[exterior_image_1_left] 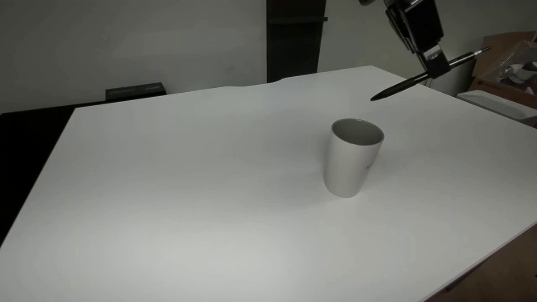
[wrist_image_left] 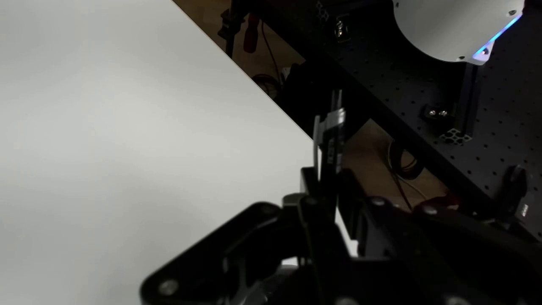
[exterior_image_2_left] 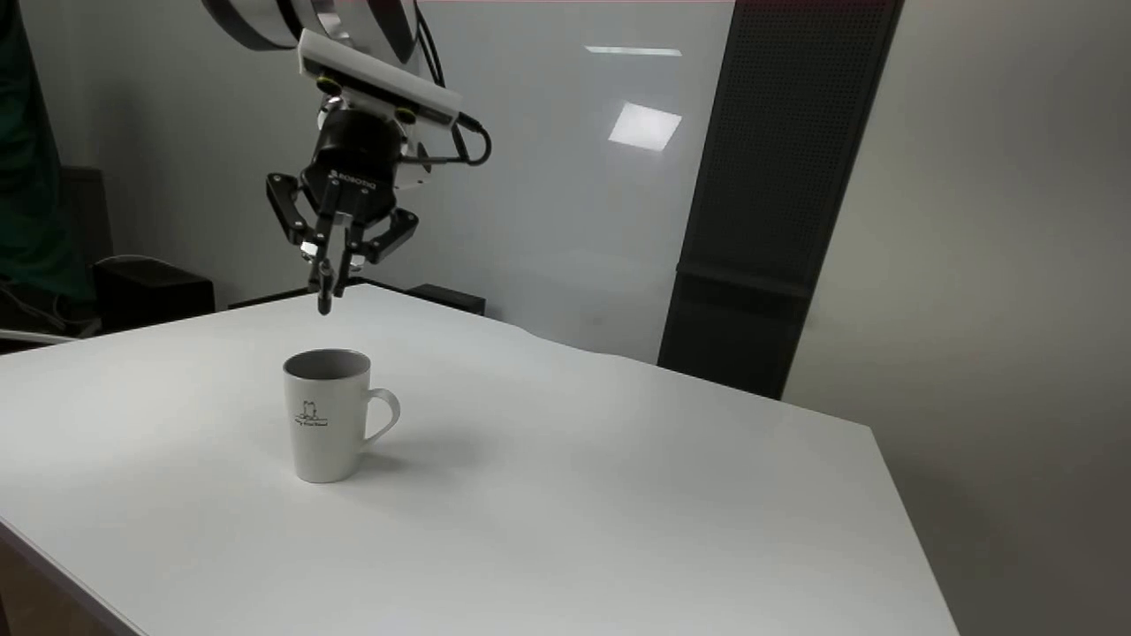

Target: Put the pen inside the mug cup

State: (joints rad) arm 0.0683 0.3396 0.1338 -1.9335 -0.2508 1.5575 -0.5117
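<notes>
The white mug cup (exterior_image_1_left: 352,167) stands upright on the white table, with a grey inside. In an exterior view the mug cup (exterior_image_2_left: 325,433) shows its handle and a small dark print. My gripper (exterior_image_1_left: 436,67) is shut on the thin black pen (exterior_image_1_left: 396,88) near its middle. The pen is tilted, its pointed end lower, and hangs above and apart from the mug rim. In an exterior view the gripper (exterior_image_2_left: 327,281) is above the mug, with the pen (exterior_image_2_left: 324,302) seen end-on. The wrist view shows the pen (wrist_image_left: 331,146) rising from between the fingers (wrist_image_left: 325,180); the mug cannot be made out there.
The white table (exterior_image_1_left: 188,188) carries the mug. A box with bagged items (exterior_image_1_left: 512,79) stands beyond the table's edge. In the wrist view a black perforated plate (wrist_image_left: 499,127) with the white robot base (wrist_image_left: 453,25) lies past the table edge, with cables on the floor.
</notes>
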